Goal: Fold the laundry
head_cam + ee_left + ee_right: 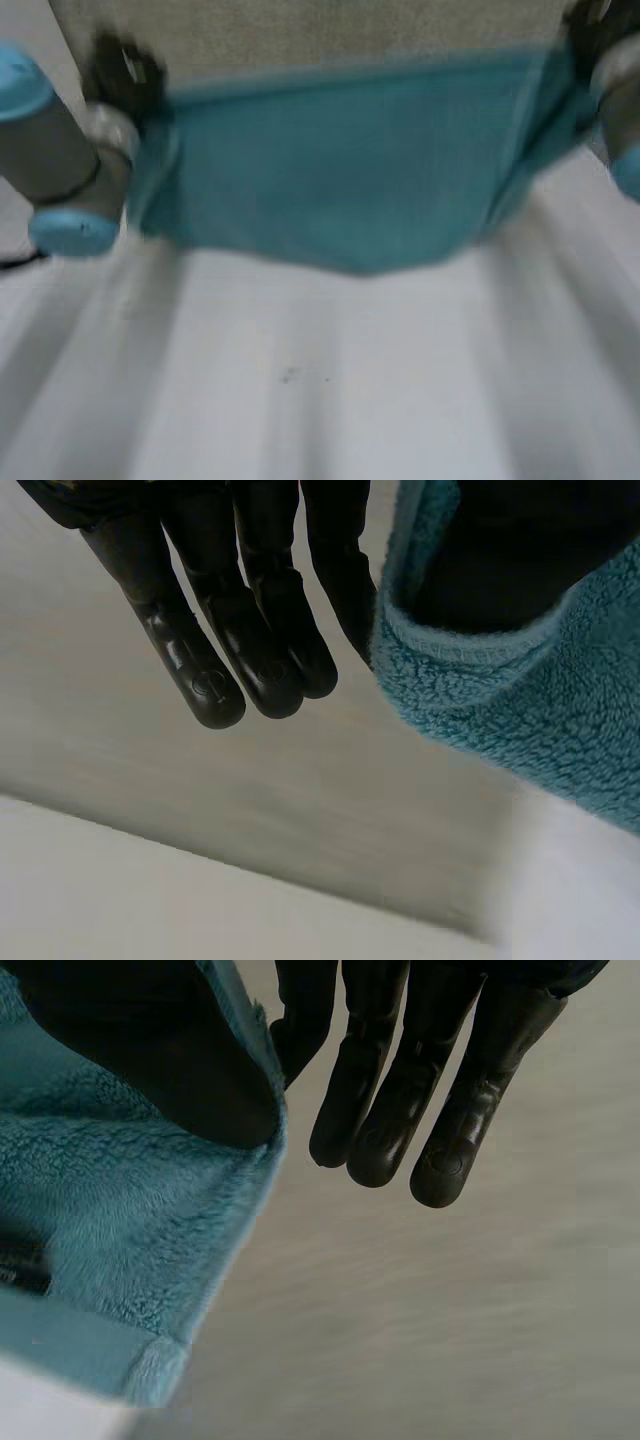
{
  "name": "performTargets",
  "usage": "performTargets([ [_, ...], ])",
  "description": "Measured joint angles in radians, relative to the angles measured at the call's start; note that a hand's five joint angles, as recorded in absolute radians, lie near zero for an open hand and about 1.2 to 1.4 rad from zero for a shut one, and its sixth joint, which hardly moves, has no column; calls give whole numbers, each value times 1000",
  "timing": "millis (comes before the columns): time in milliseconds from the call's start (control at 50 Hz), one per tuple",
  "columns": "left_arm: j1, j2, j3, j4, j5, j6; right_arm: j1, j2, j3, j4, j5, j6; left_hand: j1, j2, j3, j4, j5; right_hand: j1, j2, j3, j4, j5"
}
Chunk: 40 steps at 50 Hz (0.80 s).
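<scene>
the white tabletop (pixel 330 380) spreads under everything. above it the teal towel (pixel 340 170) hangs stretched wide between the two arms, held up by its two upper corners, with its lower edge sagging to a shallow point in the middle, apparently clear of the surface.

the left robot hand (pixel 122 68) is at the towel's upper corner on its own side. in its wrist view most fingers (pixel 215 685) stand out straight and bare beside the cloth, while the hemmed corner wraps round a dark part of the hand next to them, probably the thumb, so it looks pinched there. the right robot hand (pixel 590 25) mirrors this at the opposite corner: its fingers (pixel 445 1160) are straight and free, and the towel's edge is nipped between the nearest finger and what seems to be the thumb.

the cloth looks like thick, fluffy fleece: soft, limp and light, not fragile, and grippy rather than slick. it should drape and fold wherever unsupported. the hemmed corners are the surest places to hold, keeping the top edge taut.
</scene>
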<state>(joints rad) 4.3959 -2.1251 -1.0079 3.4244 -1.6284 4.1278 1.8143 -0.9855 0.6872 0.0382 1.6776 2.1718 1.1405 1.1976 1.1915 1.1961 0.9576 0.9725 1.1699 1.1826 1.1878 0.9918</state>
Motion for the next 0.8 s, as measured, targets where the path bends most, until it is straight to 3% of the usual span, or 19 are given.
performTargets([
  [40, -1, 27, 20, 130, 12, 8, 9, -17, -32, -108, 11, 6, 0, 0, 0, 0, 0, 0, 0, 0, 0, 2],
  [60, -1, 27, 20, 130, 12, 8, 9, -17, -32, -108, 11, 6, 0, 0, 0, 0, 0, 0, 0, 0, 0, 2],
  [100, 0, 75, 15, 306, 31, 3, 23, -81, -1, -275, 14, 20, 0, 0, 0, 0, 5, 0, 0, 0, 0, 8],
  [160, 4, 112, -35, 385, 42, -32, 30, -175, 119, -384, -13, 33, 0, 0, 0, 0, 23, 0, 0, 0, 0, 9],
  [360, 42, 158, -291, 295, 53, -234, 26, -309, 531, -402, -112, 68, 0, 1, 0, 0, 23, 0, 0, 4, 5, 9],
  [480, 52, 109, -469, 248, 77, -297, 26, -216, 711, -348, -137, 89, 0, 1, 1, 0, 23, 0, 0, 4, 5, 9],
  [720, 54, -42, -619, 243, 121, -260, 15, -13, 838, -289, -154, 198, 0, 1, 1, 0, 23, -2, -5, -1, 2, 6],
  [800, 62, -39, -638, 242, 121, -241, -33, 1, 858, -281, -165, 348, 0, 1, 1, 0, 23, -297, -393, -403, -402, -372],
])
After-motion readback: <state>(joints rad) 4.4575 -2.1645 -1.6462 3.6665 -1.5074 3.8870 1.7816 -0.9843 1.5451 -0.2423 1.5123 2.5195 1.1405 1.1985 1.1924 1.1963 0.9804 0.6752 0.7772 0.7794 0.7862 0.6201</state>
